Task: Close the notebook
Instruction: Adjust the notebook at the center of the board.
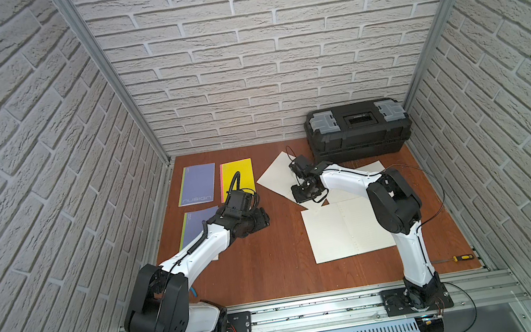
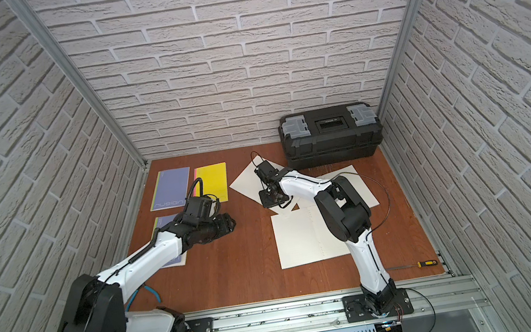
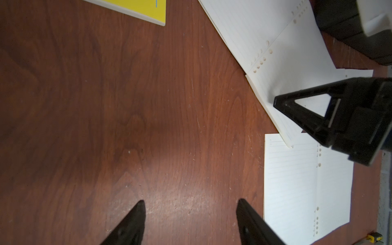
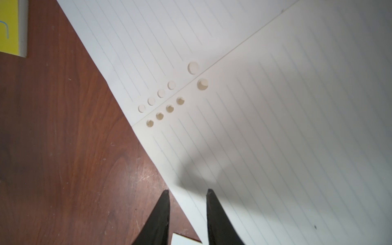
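Brick-patterned walls box in a brown wooden table [image 1: 274, 274] on three sides. In both top views the open notebook [image 1: 276, 176] to be closed lies askew toward the back, near the black toolbox [image 1: 359, 137]. Its near corner rests on a second open notebook [image 1: 339, 231]. The right tool [image 1: 299, 194] hangs low over its side edge. The left tool [image 1: 259, 218] sits over bare wood, between the open pages and a closed yellow notebook [image 1: 238, 174].

From the left wrist, the left tool [image 3: 189, 212] is spread wide with nothing between its fingers. The right tool [image 3: 277, 102] has its tip just inside the page edge.

From the right wrist, the right tool [image 4: 187, 191] shows a narrow gap. One fingertip [image 4: 166, 194] is over wood and the other over lined paper, with the notebook's [image 4: 275, 127] edge running between them (nothing looks pinched yet).

The step is likely to catch this half at its free edge. Reaching under the whole stack, cover included, matters, since a shallow bite may lift one sheet only. The half should then swing over the crease by the punched holes. That arc has open room, as the yellow notebook [image 4: 8, 25] lies apart and the toolbox stands behind.
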You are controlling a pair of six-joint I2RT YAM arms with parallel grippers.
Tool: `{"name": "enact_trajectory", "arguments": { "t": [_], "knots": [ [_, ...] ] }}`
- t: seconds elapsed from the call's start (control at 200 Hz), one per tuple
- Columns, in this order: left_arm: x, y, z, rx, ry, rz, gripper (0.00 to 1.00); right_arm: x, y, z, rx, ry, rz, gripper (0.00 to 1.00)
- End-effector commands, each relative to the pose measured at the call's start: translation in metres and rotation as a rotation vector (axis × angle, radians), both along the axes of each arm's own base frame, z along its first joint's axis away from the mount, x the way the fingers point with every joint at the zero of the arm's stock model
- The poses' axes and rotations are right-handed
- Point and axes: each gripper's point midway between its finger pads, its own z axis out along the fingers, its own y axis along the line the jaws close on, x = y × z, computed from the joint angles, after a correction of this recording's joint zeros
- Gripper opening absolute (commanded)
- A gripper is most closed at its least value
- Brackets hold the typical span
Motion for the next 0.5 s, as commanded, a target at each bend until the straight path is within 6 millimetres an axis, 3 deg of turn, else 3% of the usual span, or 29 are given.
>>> {"name": "enact_trajectory", "arguments": {
  "t": [0.0,0.495],
  "knots": [
    [0.002,-0.001,0.003,-0.012,-0.032,0.007,0.68,-0.002,0.001,0.0,0.015,0.01,0.002,0.3],
    [0.0,-0.002,0.001,-0.02,-0.024,0.007,0.68,-0.045,-0.034,-0.02,-0.081,0.096,-0.022,0.29]
  ]
}}
